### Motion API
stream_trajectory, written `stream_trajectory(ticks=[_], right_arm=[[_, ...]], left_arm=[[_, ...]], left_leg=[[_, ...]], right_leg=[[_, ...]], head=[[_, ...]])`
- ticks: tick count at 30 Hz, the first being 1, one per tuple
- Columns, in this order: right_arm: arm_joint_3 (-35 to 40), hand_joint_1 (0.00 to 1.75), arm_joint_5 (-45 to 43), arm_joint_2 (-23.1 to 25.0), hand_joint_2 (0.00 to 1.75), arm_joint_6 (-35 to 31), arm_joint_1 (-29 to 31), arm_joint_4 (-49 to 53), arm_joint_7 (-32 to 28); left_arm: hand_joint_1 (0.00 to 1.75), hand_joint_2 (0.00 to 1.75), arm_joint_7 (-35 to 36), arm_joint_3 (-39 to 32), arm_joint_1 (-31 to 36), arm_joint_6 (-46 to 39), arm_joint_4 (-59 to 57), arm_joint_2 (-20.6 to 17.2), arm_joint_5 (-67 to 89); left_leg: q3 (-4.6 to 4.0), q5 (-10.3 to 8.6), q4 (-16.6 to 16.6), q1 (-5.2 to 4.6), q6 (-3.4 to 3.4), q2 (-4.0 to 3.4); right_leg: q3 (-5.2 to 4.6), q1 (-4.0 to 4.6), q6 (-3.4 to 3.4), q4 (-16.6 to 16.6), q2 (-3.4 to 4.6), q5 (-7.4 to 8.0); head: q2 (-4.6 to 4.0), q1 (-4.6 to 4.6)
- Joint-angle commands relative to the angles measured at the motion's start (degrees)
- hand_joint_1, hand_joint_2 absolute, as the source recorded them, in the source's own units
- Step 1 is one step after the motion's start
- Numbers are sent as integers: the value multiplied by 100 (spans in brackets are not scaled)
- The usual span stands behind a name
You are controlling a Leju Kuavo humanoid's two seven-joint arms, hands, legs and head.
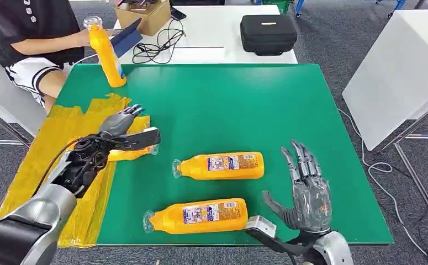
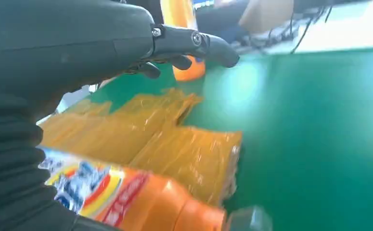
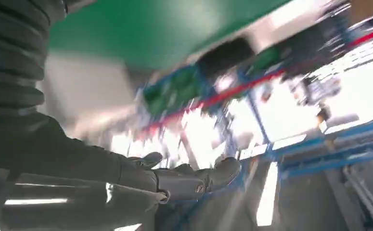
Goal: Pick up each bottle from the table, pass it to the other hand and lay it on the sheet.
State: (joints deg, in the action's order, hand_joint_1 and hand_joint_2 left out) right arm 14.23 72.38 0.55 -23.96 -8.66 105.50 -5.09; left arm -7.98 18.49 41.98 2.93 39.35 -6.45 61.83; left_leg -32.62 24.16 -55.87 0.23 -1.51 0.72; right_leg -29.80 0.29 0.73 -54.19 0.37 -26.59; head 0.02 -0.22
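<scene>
From the head view, the green table point(image 1: 211, 110) carries a crumpled yellow sheet point(image 1: 62, 132) taped over its left edge, and four orange bottles can be placed against that sheet. One upright bottle point(image 1: 105, 52) stands just beyond the sheet's far end, cap up, close to a seated person point(image 1: 29, 38). A second bottle point(image 1: 128, 153) lies on the sheet's right edge under the left hand point(image 1: 117, 130); its long axis runs across the table and its clear cap points away from the sheet, toward the table's middle. The hand's thumb and fingers are spread above it, and they do not clamp it. The middle bottle point(image 1: 221, 165) lies on bare green to the right of the sheet, crosswise, cap toward the sheet. The near bottle point(image 1: 197, 216) lies parallel to it by the table's front edge, cap also toward the sheet. The right hand point(image 1: 305, 190) hovers well to the right of both, palm down, fingers apart, holding nothing. In the left wrist view, this second bottle point(image 2: 126, 197) lies below the hand with the sheet point(image 2: 174, 144) beyond it. The right wrist view is motion-blurred; the right hand point(image 3: 174, 180) has its fingers extended.
</scene>
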Motion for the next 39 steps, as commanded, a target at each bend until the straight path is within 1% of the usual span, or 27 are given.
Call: stream_trajectory(ticks=[1,2,3,4,5,6,7,9,12,13,14,15,16,17,18,20,21,22,23,25,28,30,32,34,35,38,39], right_arm=[[-474,0,-192,-293,175,400,784,-819,117],[-477,0,-194,-286,175,395,789,-830,111],[-477,0,-194,-286,175,395,789,-830,111],[-469,0,-193,-267,175,382,760,-805,114],[-459,0,-193,-259,175,376,744,-791,115],[-459,0,-193,-259,175,376,744,-791,115],[-435,0,-151,-285,175,445,768,-811,135],[-452,0,-209,-298,175,645,1035,-1064,182],[-538,0,-536,-316,175,785,1500,-1535,135],[-554,0,-915,-373,175,1025,1660,-1710,55],[-575,0,-1128,-374,175,1168,1765,-1839,-5],[-609,0,-1239,-368,175,1240,1843,-1945,-14],[-613,0,-1261,-357,175,1338,1923,-2071,15],[-605,0,-1377,-346,175,1536,2012,-2217,40],[-598,0,-1377,-346,175,1544,2058,-2288,40],[-586,0,-1381,-340,175,1547,2078,-2339,38],[-580,0,-1383,-341,175,1546,2066,-2329,37],[-564,0,-1697,-332,175,1795,2084,-2360,-33],[-574,0,-2031,-344,175,2014,2194,-2502,-89],[-554,0,-2329,-428,175,2089,2353,-2847,-31],[-446,0,-2401,-538,175,2239,2412,-3197,39],[-430,0,-2431,-509,175,2263,2434,-3293,73],[-334,0,-2602,-535,175,2468,2508,-3454,80],[-157,0,-2650,-579,175,2629,2706,-3764,55],[-60,0,-2703,-598,175,2746,2799,-3894,-6],[310,0,-2524,-568,175,2799,3187,-4429,-52],[391,0,-2500,-517,175,2789,3312,-4579,-68]], left_arm=[[0,175,-187,111,-411,-318,1312,5,-423],[0,175,-171,120,-429,-314,1343,0,-425],[0,175,-171,120,-429,-314,1343,0,-425],[0,175,-153,133,-441,-301,1378,-15,-433],[0,175,-152,135,-436,-298,1376,-27,-434],[0,175,-152,135,-436,-298,1376,-27,-434],[0,175,-284,72,-502,-397,1466,16,-570],[0,175,-836,-45,-902,-249,2026,155,-1286],[0,175,-891,-10,-1746,-589,3397,291,-1669],[0,175,-986,-37,-2048,-463,3948,306,-2159],[0,175,-1007,-75,-2209,-469,4254,319,-2385],[0,175,-1029,-100,-2333,-414,4485,325,-2665],[0,175,-1060,-126,-2418,-259,4643,342,-3022],[0,175,-1205,-175,-2493,234,4724,377,-3806],[0,175,-1214,-179,-2511,243,4733,348,-3825],[0,175,-1227,-180,-2504,248,4690,341,-3840],[0,175,-1240,-189,-2485,251,4657,338,-3853],[0,175,-1494,-226,-2481,862,4582,391,-4626],[0,175,-1626,-277,-2508,1439,4557,354,-5326],[0,175,-1590,-381,-2588,1718,4520,443,-5800],[0,175,-1501,-282,-2539,1802,4339,532,-5924],[0,175,-1487,-212,-2462,1822,4163,587,-5944],[0,175,-1479,-110,-2351,1845,3951,674,-5953],[0,175,-1465,21,-2257,1859,3812,752,-5956],[0,175,-1446,73,-2221,1872,3773,761,-5972],[0,175,-1428,157,-2154,1863,3645,780,-5999],[0,175,-1425,171,-2151,1859,3613,784,-6007]], left_leg=[[21,7,5,3,1,-20],[16,5,5,1,1,-15],[29,12,3,4,2,-22],[19,6,4,2,1,-10],[31,13,2,4,3,-7],[13,5,2,2,3,-7],[19,9,2,4,4,-5],[21,10,2,4,4,-7],[23,8,7,-2,1,-24],[37,16,9,-3,1,-44],[19,8,6,-5,-1,-29],[26,14,2,-1,0,-38],[18,10,2,-3,-1,-34],[9,7,1,-1,0,-27],[23,15,-1,1,1,-45],[13,8,1,-1,1,-27],[24,14,-1,2,4,-32],[35,20,-4,3,6,-33],[13,7,1,0,3,-17],[22,10,2,0,4,-25],[27,9,5,-1,1,-20],[31,11,5,0,2,-19],[21,6,3,0,0,-3],[23,7,4,-3,0,1],[43,18,-1,1,2,-6],[13,4,1,-2,1,-11],[21,8,-1,-1,2,-13]], right_leg=[[22,3,9,14,13,2],[18,1,7,11,9,2],[32,3,10,14,12,-1],[23,-1,9,13,1,0],[38,1,12,13,-3,-6],[14,-4,5,7,4,-1],[23,-2,6,9,0,-3],[24,-1,7,10,2,-4],[20,-5,8,12,20,2],[30,-5,12,18,37,3],[16,-6,9,11,24,2],[24,-3,12,13,26,-1],[14,-5,10,11,24,1],[8,-3,7,9,20,3],[18,-2,10,10,35,1],[10,-4,6,8,20,2],[22,-2,8,9,21,-2],[34,-1,10,7,19,-7],[12,-6,4,7,11,0],[18,-5,5,8,22,1],[27,-3,9,14,15,0],[32,-1,10,14,10,-2],[24,-1,7,11,1,-1],[25,-4,9,10,0,-2],[49,0,16,14,0,-8],[12,-7,6,6,9,3],[21,-7,8,7,8,1]], head=[[0,2],[0,-2],[0,-4],[0,4],[0,2],[0,-2],[0,2],[0,0],[0,-2],[0,-2],[0,-2],[0,-4],[0,0],[0,4],[0,-4],[0,0],[0,0],[0,-2],[0,2],[0,0],[0,-2],[0,-4],[0,0],[0,0],[0,0],[0,0],[0,-2]])
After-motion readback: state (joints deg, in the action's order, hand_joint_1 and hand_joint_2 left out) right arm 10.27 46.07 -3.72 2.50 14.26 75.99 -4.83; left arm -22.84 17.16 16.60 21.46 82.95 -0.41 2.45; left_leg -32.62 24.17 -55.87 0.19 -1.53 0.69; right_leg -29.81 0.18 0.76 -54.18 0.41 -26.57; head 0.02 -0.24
